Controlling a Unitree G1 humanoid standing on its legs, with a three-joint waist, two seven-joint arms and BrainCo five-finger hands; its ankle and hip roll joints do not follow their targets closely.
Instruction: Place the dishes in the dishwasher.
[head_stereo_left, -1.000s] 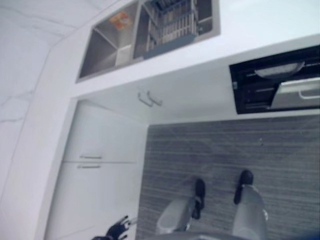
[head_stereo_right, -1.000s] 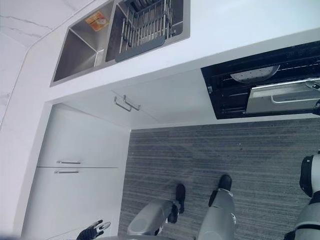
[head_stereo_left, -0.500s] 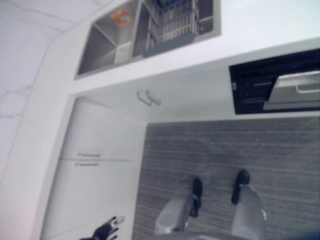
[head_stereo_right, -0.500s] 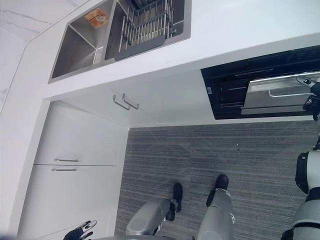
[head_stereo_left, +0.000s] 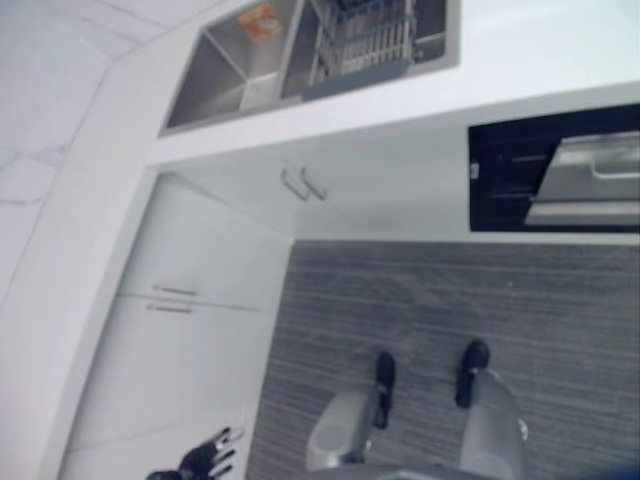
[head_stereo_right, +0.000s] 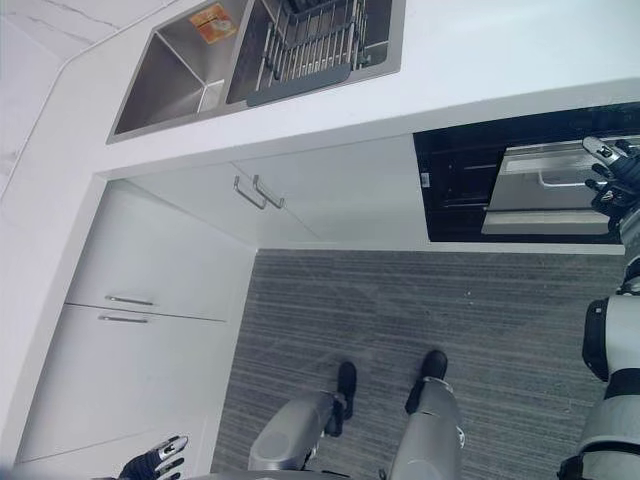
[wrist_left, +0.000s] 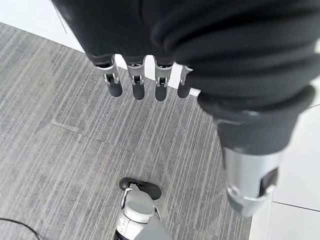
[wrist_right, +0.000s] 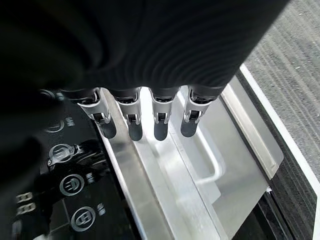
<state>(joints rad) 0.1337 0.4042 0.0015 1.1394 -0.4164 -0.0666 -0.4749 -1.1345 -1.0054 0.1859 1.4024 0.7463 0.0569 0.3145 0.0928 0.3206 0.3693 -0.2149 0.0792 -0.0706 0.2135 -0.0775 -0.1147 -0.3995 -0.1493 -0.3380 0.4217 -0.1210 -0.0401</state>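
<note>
The dishwasher (head_stereo_right: 455, 185) is a black opening under the white counter at the right. Its silver door (head_stereo_right: 540, 195) stands most of the way up over the opening, so the inside is hidden. My right hand (head_stereo_right: 612, 170) is at the door's right end, open. In the right wrist view its straight fingers (wrist_right: 132, 122) reach over the silver door (wrist_right: 200, 165) with its recessed handle, beside a black panel of round icons (wrist_right: 72, 185). My left hand (head_stereo_left: 205, 460) hangs open low at the left, its fingers (wrist_left: 136, 85) straight over the floor and holding nothing.
A steel double sink (head_stereo_right: 170, 80) sits in the counter at the back, holding a wire dish rack (head_stereo_right: 310, 45) and an orange item (head_stereo_right: 213, 20). White cabinets with bar handles (head_stereo_right: 255, 190) and drawers (head_stereo_right: 120, 305) run along the left. Grey striped floor (head_stereo_right: 420, 300) lies before the dishwasher.
The silver door has swung up over the opening and now hides the plate seen inside a second ago. My right hand has come in onto the door. The camera has shifted slightly.
</note>
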